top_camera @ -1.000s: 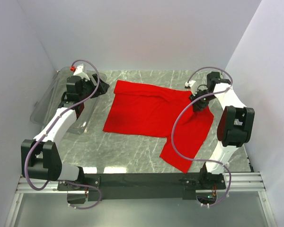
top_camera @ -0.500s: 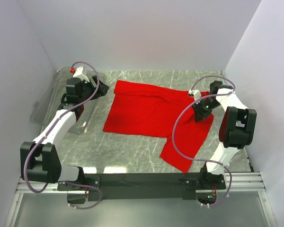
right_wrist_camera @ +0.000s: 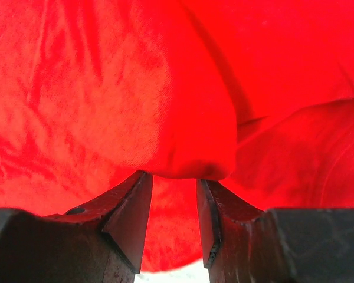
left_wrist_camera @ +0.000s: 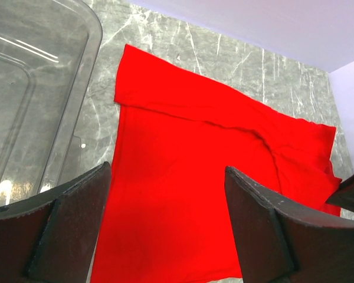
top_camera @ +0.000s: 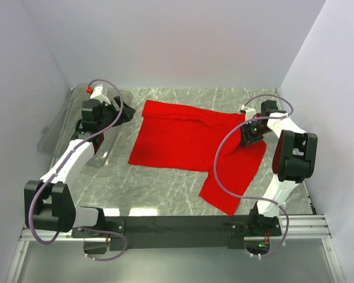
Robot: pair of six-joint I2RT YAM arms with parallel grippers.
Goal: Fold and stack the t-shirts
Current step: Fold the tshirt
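The red t-shirt (top_camera: 183,138) lies on the gray stone-look table (top_camera: 159,186), in the middle and over to the right. It is not flat. Its far edge is folded over in a long strip, and one part sticks out toward the near right corner.

The left gripper (top_camera: 119,112) hangs over the clear plastic bin (top_camera: 62,132), which sits at the left side of the table, just beside the shirt. From the left wrist camera, the left gripper (left_wrist_camera: 168,227) is spread very wide. It has nothing in it (you can see the shirt (left_wrist_camera: 212,177) and the bin (left_wrist_camera: 29,82) far below, between the two dark fingers (left_wrist_camera: 68,233)).

The right gripper (top_camera: 249,137) is down low on the right side of the shirt. Up close, the right gripper (right_wrist_camera: 174,206) is about half open. A round, puffy fold of the shirt (right_wrist_camera: 183,118) sits right at the tips of its fingers (right_wrist_camera: 130,218). The gap between the fingers has no cloth pinched in it, so it is not holding the shirt.
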